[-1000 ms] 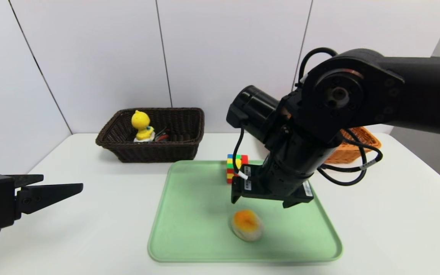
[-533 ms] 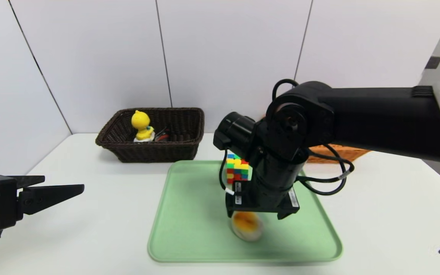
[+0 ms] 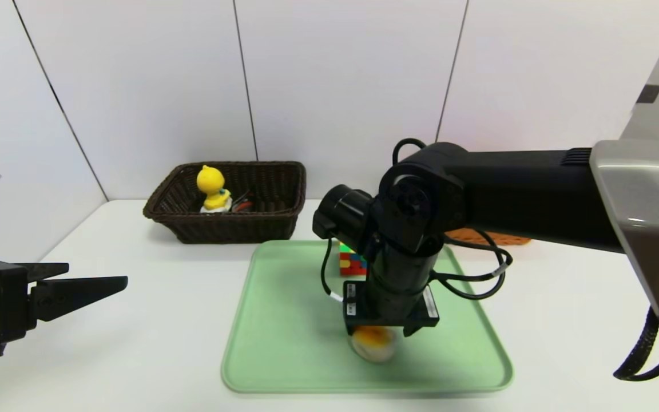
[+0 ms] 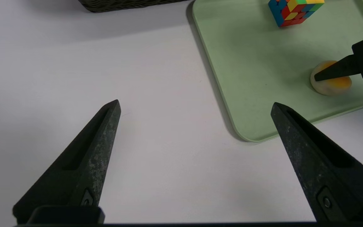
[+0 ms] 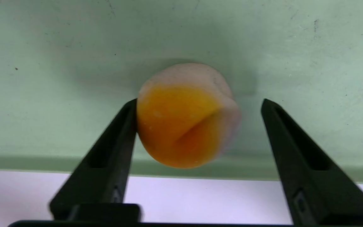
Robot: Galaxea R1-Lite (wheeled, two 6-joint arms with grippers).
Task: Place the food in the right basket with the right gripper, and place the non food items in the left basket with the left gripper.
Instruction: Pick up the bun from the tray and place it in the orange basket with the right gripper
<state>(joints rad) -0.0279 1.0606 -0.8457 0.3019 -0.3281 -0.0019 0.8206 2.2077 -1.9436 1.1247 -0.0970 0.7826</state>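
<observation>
Pincers are seen at both sides of the white tabletop (image 3: 152, 320). At 9 o'clock in the head view, the left pincer (image 3: 96, 280) is held over bare tabletop, its two pointed fingers (image 4: 93, 151) spread wide and nothing between them. At 11 o'clock, the dark brown left basket (image 3: 232, 229) is set near the wall, with the yellow duck toy (image 3: 213, 190) standing inside it. Toward the centre, a green tray (image 3: 284, 320) is laid flat; the multicoloured cube (image 3: 351, 264) rests near its far edge at 12 o'clock, partly hidden by the right arm. Near the tray's front edge at 6 o'clock, the pale bun with orange centre (image 5: 186, 115) lies on the tray. The right pincer (image 5: 198, 105) is lowered around it, jaws wide; one finger seems to touch the bun's side, the other is apart from it. At 2 o'clock, the orange right basket (image 3: 487, 237) is glimpsed behind the arm.
</observation>
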